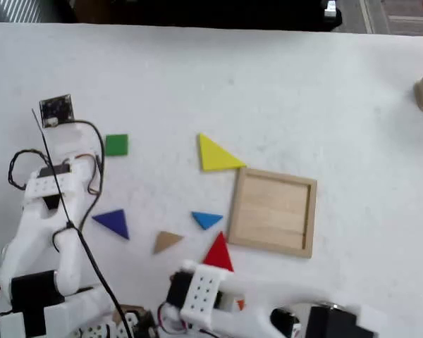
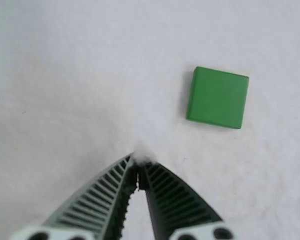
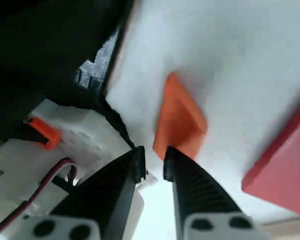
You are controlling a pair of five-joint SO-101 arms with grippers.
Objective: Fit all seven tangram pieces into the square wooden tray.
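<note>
1. Tray (image 1: 273, 211) is empty; I count all seven pieces (image 1: 206, 220) lying loose on the table (image 1: 303, 91) beside it.
2. Left gripper (image 2: 138, 172) is pinched closed and empty, near the green square (image 2: 218, 97); right gripper (image 3: 154, 162) is barely parted and empty, by the orange piece (image 3: 180, 120).

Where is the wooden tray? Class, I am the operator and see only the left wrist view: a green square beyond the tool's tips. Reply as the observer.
Observer: In the high view the wooden tray lies well to the right of the green square.
Operator: Which pieces lie close to it?
Observer: A yellow triangle by its far left corner and a red triangle by its near left corner, both outside it.
Operator: Where is the other tool?
Observer: The right wrist view shows the right tool, slightly open, at the edge of an orange piece.
</note>
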